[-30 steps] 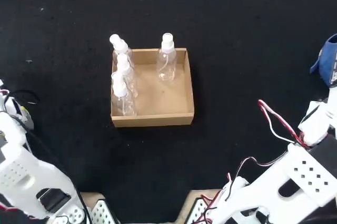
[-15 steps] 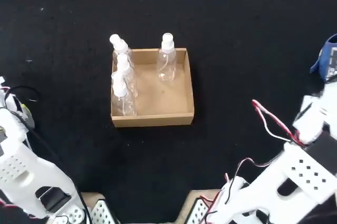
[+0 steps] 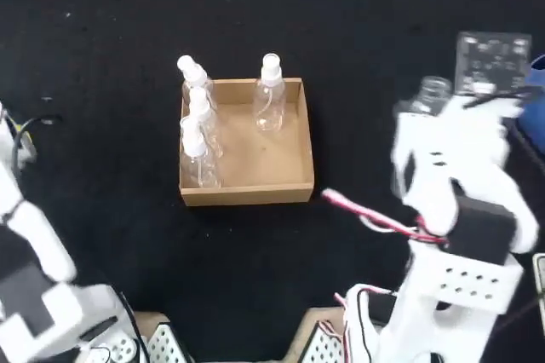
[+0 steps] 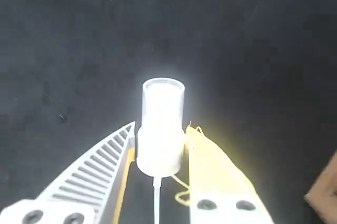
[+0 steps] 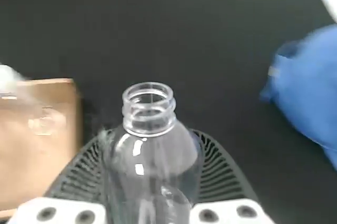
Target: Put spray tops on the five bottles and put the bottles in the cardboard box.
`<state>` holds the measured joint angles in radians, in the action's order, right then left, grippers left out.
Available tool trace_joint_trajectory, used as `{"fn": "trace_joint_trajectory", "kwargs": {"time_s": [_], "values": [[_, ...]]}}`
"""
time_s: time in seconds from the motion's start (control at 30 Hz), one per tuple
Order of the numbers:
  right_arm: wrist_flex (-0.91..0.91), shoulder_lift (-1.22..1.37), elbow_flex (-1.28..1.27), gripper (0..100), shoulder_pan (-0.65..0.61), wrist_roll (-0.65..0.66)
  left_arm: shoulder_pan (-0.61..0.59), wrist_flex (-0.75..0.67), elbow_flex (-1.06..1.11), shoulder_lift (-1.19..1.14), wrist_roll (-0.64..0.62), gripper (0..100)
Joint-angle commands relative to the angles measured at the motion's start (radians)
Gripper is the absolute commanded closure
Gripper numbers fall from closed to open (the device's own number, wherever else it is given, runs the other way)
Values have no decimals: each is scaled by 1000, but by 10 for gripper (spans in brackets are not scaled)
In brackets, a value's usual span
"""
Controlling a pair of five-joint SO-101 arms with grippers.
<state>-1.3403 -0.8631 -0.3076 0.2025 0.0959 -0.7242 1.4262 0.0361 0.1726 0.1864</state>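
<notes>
A black cloth-covered table [image 3: 111, 56] reaches every edge of the high view but the top, with dark gear and cables beyond its far edge. The one uncapped bottle, a clear plastic bottle [image 5: 150, 124] with a bare threaded neck, stands upright in the right gripper [image 5: 150, 141]. The gripper's dark ribbed fingers are closed against the bottle's sides below the shoulder. In the high view it sits well to the right of the box, near a blue object [image 3: 535, 112] at the table's right edge; whether its base touches the cloth cannot be told. The white spray top [image 4: 162, 111], with a clear cap over its nozzle, is pinched at its collar by the left gripper [image 4: 161, 133], one white ribbed finger and one yellow finger pressed to either side, with its thin tube running back between them over bare black cloth. The shallow brown cardboard box [image 3: 247, 195] lies left of the table's middle. Three capped bottles [image 3: 203, 124] stand in a row along its left wall, and a fourth capped bottle [image 3: 269, 106] stands at its far wall toward the right. The box's middle and near right corner are bare floor. Open cloth surrounds the box on all sides, and a red and white cable [image 3: 375, 220] from the right arm ends near its near right corner without touching it.
</notes>
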Motion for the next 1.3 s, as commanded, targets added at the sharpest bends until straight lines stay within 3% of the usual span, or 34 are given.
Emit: {"fn": "trace_joint_trajectory", "kwargs": {"time_s": [0.0, 0.13, 0.27, 0.6, 0.9, 1.1, 1.27], "values": [[92, -87, -54, 988, -97, -68, 71, 5, -110, 272, -100, 970], [281, -223, -255, 988, -193, -135, 208, 5, -202, 400, -126, 970], [445, -406, -467, 988, -258, -138, 358, -2, -318, 445, -232, 970], [565, -756, -756, 988, -344, -143, 707, -26, -677, 443, -299, 970], [784, -963, -1026, 988, -381, -143, 1050, -213, -676, 442, -299, 970], [784, -1024, -1076, 988, -442, -143, 1271, -328, -664, 440, -299, 970], [770, -1023, -1079, 988, -446, -143, 1414, -466, -486, 442, -296, 970]]}}
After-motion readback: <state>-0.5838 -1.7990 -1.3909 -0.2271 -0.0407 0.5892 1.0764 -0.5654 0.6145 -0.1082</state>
